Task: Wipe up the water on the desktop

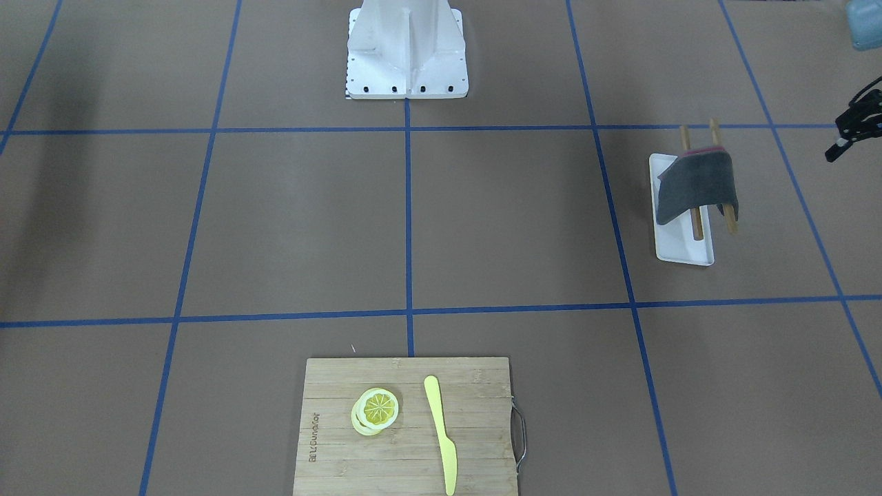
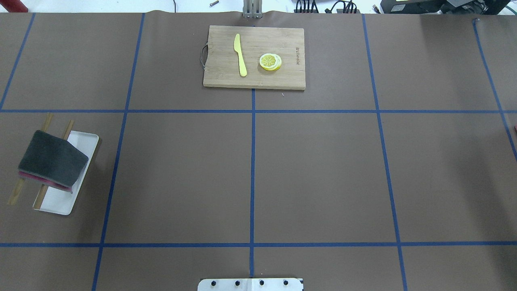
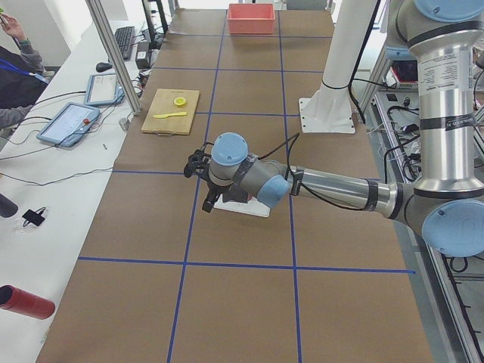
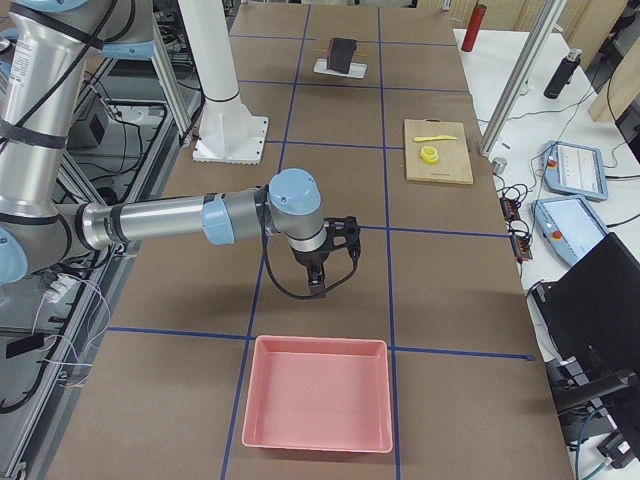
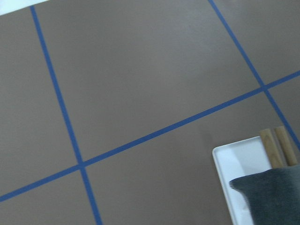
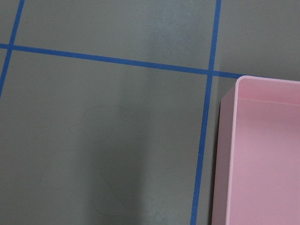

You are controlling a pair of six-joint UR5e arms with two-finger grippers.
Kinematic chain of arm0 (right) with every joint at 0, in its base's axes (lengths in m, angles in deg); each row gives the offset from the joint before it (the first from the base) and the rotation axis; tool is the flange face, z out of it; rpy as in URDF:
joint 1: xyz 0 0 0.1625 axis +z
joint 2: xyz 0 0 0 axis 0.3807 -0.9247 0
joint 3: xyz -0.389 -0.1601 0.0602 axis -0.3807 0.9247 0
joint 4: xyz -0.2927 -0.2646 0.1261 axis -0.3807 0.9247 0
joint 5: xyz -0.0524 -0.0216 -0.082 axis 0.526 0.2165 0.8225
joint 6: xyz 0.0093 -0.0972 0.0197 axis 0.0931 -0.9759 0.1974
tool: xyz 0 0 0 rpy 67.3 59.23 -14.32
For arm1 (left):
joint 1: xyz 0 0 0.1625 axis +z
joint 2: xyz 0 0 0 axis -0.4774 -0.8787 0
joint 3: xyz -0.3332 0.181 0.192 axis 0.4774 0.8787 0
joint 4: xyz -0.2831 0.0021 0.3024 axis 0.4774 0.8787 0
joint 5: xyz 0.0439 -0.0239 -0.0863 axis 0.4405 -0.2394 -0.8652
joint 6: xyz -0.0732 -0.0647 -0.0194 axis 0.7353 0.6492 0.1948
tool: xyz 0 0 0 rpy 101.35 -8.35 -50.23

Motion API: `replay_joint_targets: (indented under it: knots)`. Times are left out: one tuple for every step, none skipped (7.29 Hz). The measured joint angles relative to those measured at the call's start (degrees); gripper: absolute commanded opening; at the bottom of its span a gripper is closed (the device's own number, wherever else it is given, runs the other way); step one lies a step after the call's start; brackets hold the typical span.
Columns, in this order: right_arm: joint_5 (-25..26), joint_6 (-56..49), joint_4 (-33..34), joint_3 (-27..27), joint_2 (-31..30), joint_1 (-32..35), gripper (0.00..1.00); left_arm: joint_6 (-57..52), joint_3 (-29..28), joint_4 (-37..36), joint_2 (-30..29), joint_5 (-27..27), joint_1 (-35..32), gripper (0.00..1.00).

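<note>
Cutting board (image 1: 331, 399) nearest, off at edge of desktop (image 1: 517, 220). Cloth (image 1: 696, 186) propped on sticks (image 1: 696, 224) over tray (image 1: 679, 244), likely for easy grabbing; left gripper (image 1: 851, 134) nearby, finger opening impossible to tell.

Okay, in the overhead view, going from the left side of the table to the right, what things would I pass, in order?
grey cloth → metal handle of the cutting board → yellow knife → lemon slices. The white tray and wooden sticks overlap the cloth, so they are left out.
</note>
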Motion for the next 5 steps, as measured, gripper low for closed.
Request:
replay_joint_targets:
  knots:
    - [0.0, 0.01, -0.02, 0.07, 0.0, -0.01, 1.0, 6.77, 0.33, 2.25, -0.06, 0.03, 4.2, 0.99]
    - [0.02, -0.01, -0.03, 0.15, -0.01, -0.01, 1.0, 11.81, 0.31, 4.73, -0.09, 0.13, 7.87, 0.96]
    - [0.04, 0.01, -0.03, 0.22, -0.08, 0.0, 1.0, 14.29, 0.17, 6.65, -0.1, 0.72, 10.41, 0.82]
    - [0.02, 0.06, -0.03, 0.27, -0.13, 0.01, 1.0, 15.36, -0.01, 7.98, -0.16, 1.92, 12.21, 0.63]
    - [-0.01, 0.08, -0.03, 0.29, -0.18, 0.01, 1.0, 16.0, -0.31, 8.65, -0.48, 2.86, 13.48, 0.51]
